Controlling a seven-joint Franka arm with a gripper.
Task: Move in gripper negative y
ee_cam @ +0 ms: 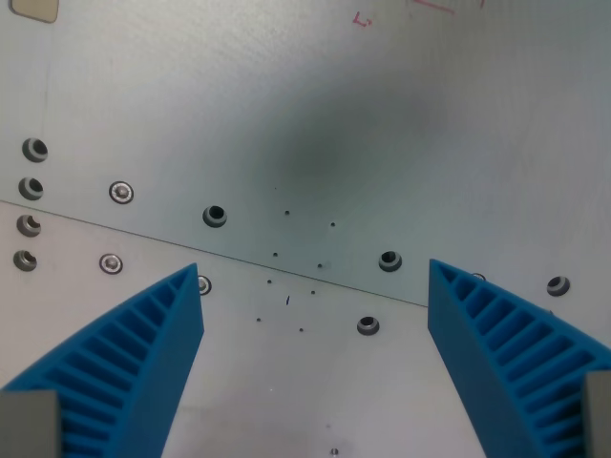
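**Gripper spread wide above a bare metal desk**

Across the bottom of the frame, the gripper (315, 286) shows as two blue ribbed fingers, one rising from the lower left corner (124, 367) and the other from the lower right, their tips well apart with nothing between them. Each finger has a ridged inner face, and a grey mounting block (29, 425) is visible at its base near the frame's bottom edge.

Beneath them lies a pale grey metal desk (315, 105), made of two plates that meet along a thin seam (143, 234) running from the left edge down toward the lower right. Countersunk holes and screws dot the surface: a cluster at the far left (31, 187), one dark hole (215, 216) left of centre just above the seam, another (389, 260) right of centre, and one (368, 325) below the seam between the fingers. Small dark specks (286, 212) are scattered around the middle of the frame.

Near the top edge, right of centre, are faint red marks (363, 19), possibly handwriting, though too blurred to read. A beige patch (33, 8) sits in the upper left corner, cut off by the frame. A soft dark shadow (329, 157) falls on the upper plate near the centre.
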